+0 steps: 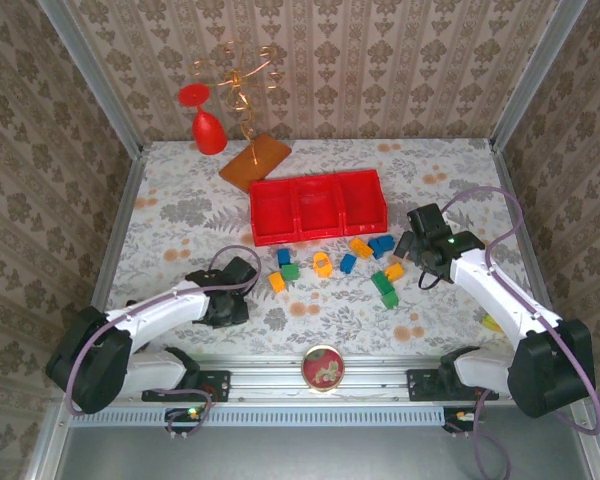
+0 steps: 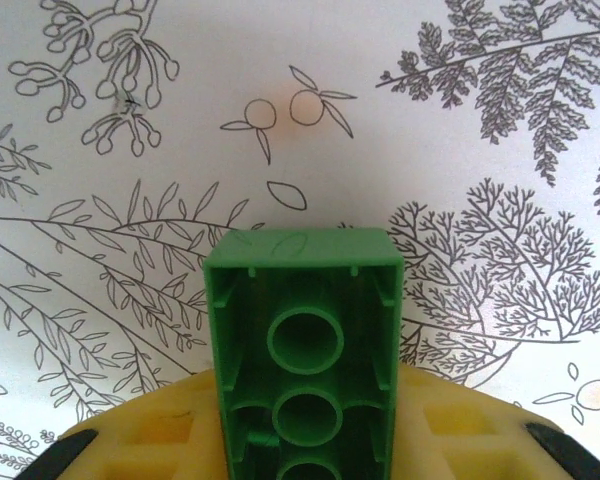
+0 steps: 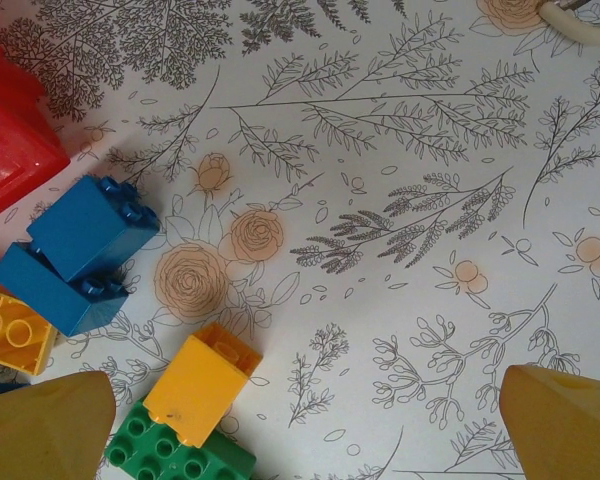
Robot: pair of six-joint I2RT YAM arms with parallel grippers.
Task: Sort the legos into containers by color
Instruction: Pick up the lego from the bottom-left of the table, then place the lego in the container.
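The red tray sits past mid-table with its three square compartments in a row. Bare flowered cloth lies open to its left as far as the metal-framed wall, with a narrower strip to its right. The loose legos lie scattered just on the near side of the tray. Behind the tray's left end stand an orange-brown board and a red goblet, close to the back wall. The left gripper is near and left of the tray, off the heap, over open cloth. Its wrist view shows what the overhead one hides: the yellow pads clamp a green brick, hollow underside toward the lens. The right gripper hangs by the tray's near right corner, its fingers spread wide with nothing between them but cloth. From that wrist, two blue bricks lie just beside the tray corner. An orange-yellow brick rests on a second green brick, right by the left fingertip.
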